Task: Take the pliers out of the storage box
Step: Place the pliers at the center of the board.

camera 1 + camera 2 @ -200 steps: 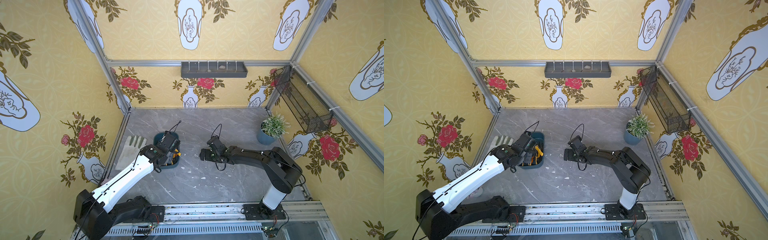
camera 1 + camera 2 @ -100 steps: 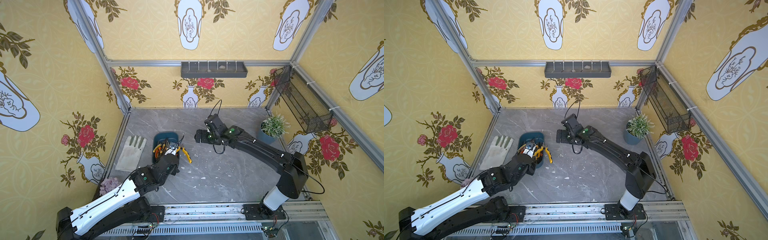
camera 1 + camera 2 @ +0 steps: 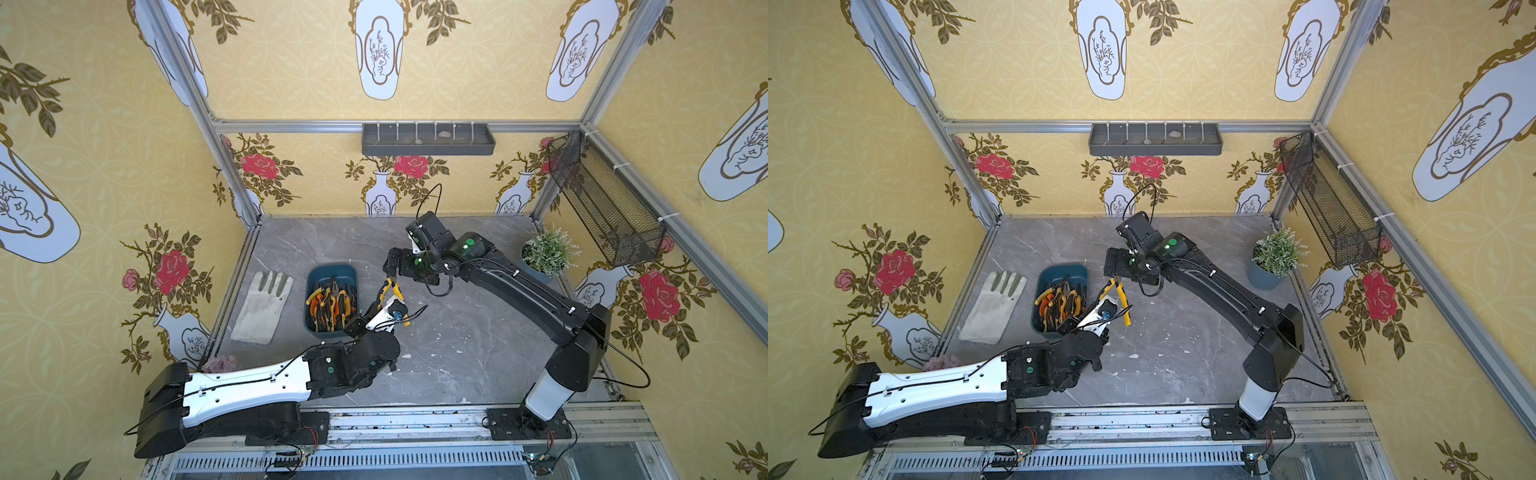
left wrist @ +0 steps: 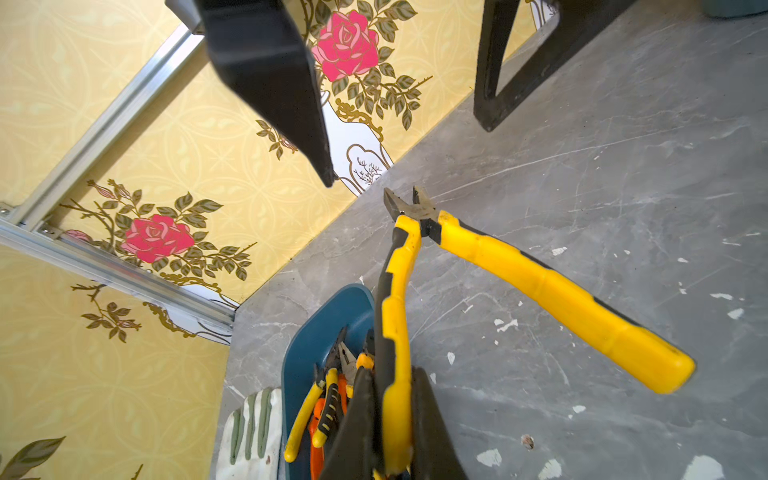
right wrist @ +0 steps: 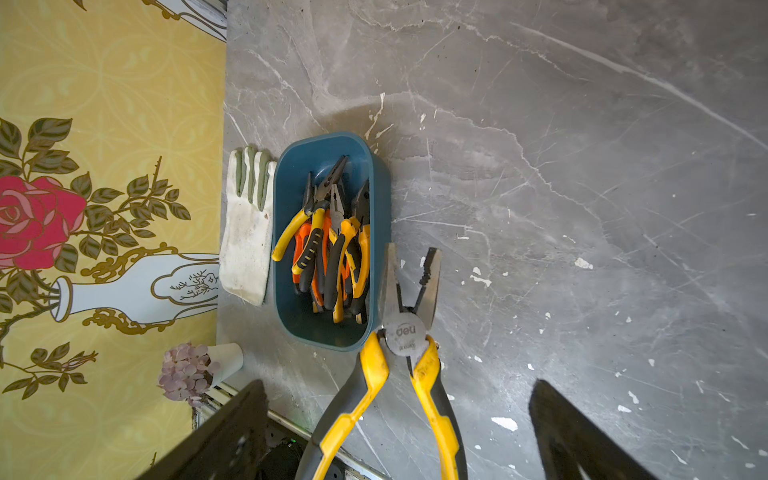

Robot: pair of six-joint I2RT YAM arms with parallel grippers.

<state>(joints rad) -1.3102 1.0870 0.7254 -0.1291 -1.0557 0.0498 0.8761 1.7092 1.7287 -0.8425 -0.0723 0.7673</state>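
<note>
Clearly left gripper [image 4: 392, 376] pinches one yellow pliers [image 4: 540, 286] handle, its end hidden; right gripper [image 5: 399, 388] gapes wide; storage box [image 5: 297, 174] pile uncountable

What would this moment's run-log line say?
left gripper: shut on yellow pliers | right gripper: open, gripping nothing | storage box: other pliers inside

Yellow floral walls [image 3: 104, 166] enclose a grey marbled floor [image 3: 457, 353].
</note>
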